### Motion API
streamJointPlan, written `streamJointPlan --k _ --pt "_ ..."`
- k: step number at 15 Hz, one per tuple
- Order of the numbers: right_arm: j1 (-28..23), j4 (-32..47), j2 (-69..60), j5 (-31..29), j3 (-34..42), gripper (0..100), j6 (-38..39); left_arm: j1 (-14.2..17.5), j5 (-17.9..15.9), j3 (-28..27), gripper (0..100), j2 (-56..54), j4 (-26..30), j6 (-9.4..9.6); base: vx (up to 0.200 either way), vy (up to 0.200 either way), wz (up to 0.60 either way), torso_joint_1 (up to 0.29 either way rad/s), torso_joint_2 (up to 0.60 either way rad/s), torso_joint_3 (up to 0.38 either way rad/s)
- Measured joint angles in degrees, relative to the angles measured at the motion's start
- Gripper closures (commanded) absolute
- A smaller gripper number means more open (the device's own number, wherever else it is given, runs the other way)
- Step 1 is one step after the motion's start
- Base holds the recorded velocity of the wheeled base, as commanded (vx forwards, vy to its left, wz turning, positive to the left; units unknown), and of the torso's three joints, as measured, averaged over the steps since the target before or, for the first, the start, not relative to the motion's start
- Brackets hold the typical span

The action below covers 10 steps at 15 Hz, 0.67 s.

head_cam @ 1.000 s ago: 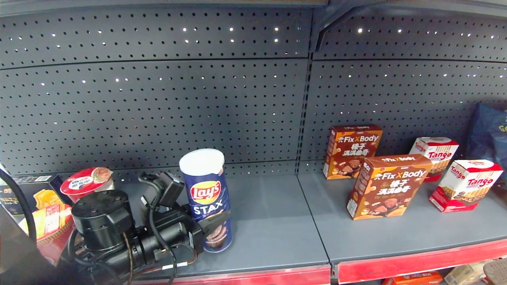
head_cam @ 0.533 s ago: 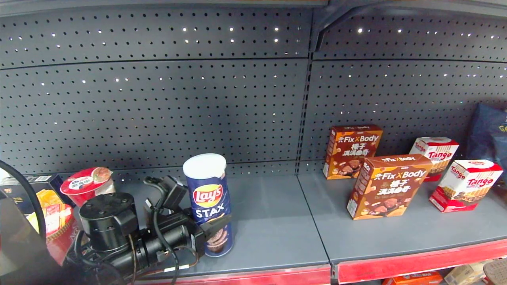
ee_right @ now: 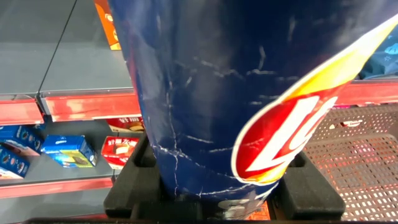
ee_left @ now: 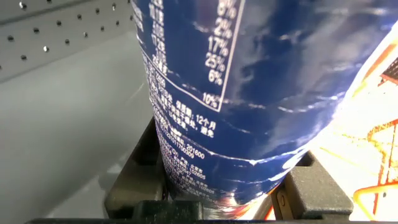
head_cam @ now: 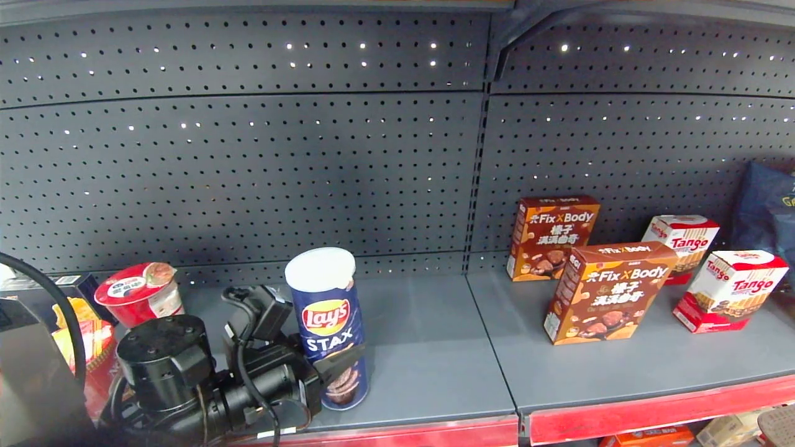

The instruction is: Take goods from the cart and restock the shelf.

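A tall blue chips can [head_cam: 327,328] with a white lid stands upright on the left part of the grey shelf [head_cam: 428,354]. My left gripper [head_cam: 335,369] is shut on its lower half, one finger [head_cam: 340,356] crossing its front. From the left wrist, the can [ee_left: 249,93] sits between the two dark pads [ee_left: 134,186] of that gripper [ee_left: 224,193]. I cannot tell whether its base touches the shelf. My right gripper [ee_right: 224,193] is shut on a second blue chips can [ee_right: 205,87], held over the red cart basket [ee_right: 357,162].
A red-lidded noodle cup [head_cam: 140,297] and snack boxes [head_cam: 77,329] stand just left of the can. Two brown boxes [head_cam: 605,292], two red-and-white boxes [head_cam: 730,288] and a dark blue bag [head_cam: 767,211] fill the right bay. Bare shelf lies between.
The left gripper has lowered the can a little toward the shelf's front edge. The goods on the right bay have not moved.
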Motion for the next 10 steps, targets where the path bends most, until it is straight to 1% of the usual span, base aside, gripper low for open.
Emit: streamJointPlan --k 1,2,4,10 --pt "0.09 -0.01 0.02 0.02 0.0 100 0.0 0.0 0.02 0.48 100 0.22 -0.05 0.04 0.0 0.0 0.0 0.0 0.0 0.0" --pt "0.09 -0.09 0.02 0.02 0.0 100 0.0 0.0 0.09 1.27 0 0.41 -0.18 0.09 0.0 0.0 0.0 0.0 0.0 0.0" --pt "0.09 -0.06 -0.02 0.02 0.0 100 0.02 0.02 0.0 2.35 0 0.59 -0.22 0.15 0.0 0.0 0.0 0.0 0.0 0.0" --pt "0.05 -0.09 -0.09 0.02 0.0 100 0.0 0.06 0.11 3.23 0 0.45 -0.09 0.3 0.0 0.0 0.0 0.0 0.0 0.0"
